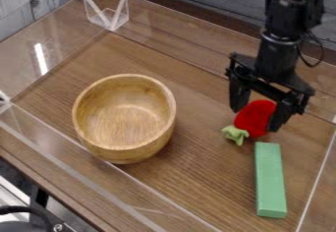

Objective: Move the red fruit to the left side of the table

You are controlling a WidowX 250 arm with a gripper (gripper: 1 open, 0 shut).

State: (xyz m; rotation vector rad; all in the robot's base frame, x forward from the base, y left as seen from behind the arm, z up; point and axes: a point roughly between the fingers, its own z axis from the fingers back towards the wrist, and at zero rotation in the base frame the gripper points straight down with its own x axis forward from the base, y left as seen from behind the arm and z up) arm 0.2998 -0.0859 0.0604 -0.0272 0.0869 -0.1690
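The red fruit point(253, 117), a small bright red strawberry-like toy with a green leafy end point(235, 134), lies on the right part of the brown wood-grain table point(197, 167). My black gripper point(268, 106) points straight down over it, open, with one finger on each side of the fruit and the fruit partly hidden between them. I cannot tell whether the fingers touch it.
A wooden bowl point(124, 117) stands left of centre. A flat green rectangular block point(269, 180) lies just in front of the fruit. Low clear acrylic walls point(79, 25) border the table on all sides.
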